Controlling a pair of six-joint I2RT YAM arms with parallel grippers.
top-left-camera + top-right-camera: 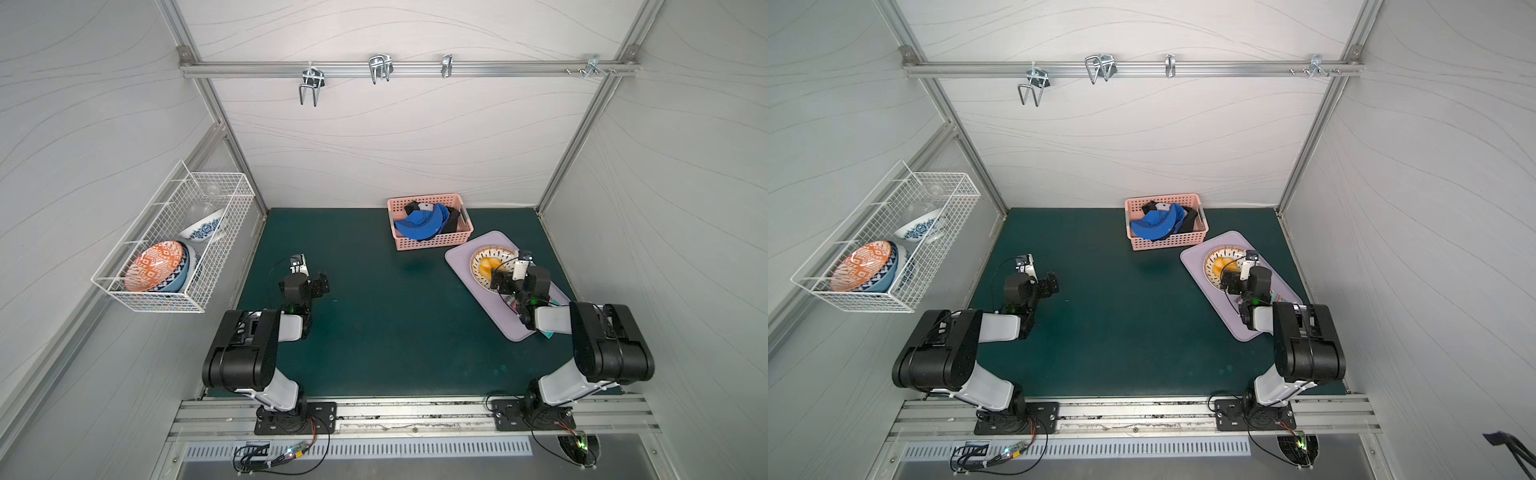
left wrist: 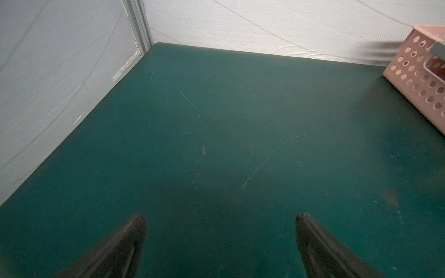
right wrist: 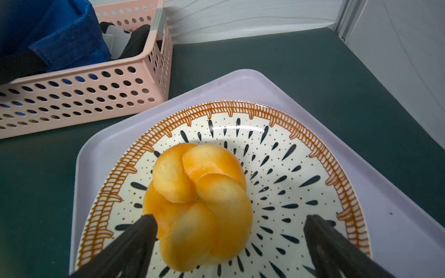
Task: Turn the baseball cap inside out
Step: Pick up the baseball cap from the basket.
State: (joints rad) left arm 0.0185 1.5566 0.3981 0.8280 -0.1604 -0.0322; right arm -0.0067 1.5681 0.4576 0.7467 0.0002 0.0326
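Blue baseball cap (image 1: 419, 226) lies in a pink basket (image 1: 432, 244), ahead-left of the right gripper (image 3: 231, 219) and well right of the left gripper (image 2: 221, 216). Both grippers are spread wide, holding nothing. Only the top views show the cap whole: lengthwise along the basket, brim seemingly toward the left gripper's side.

We find the green mat (image 2: 216, 144) matt and lightly scratched. The pink basket (image 3: 84, 96) is dull perforated plastic; the blue cap (image 1: 419, 226) in it, soft cloth. The plate (image 3: 289, 156) is glazed, glossy; its tray (image 3: 240, 77) smooth and matt. Left of frame in a top view, the rack (image 1: 158, 301) is white-coated wire.
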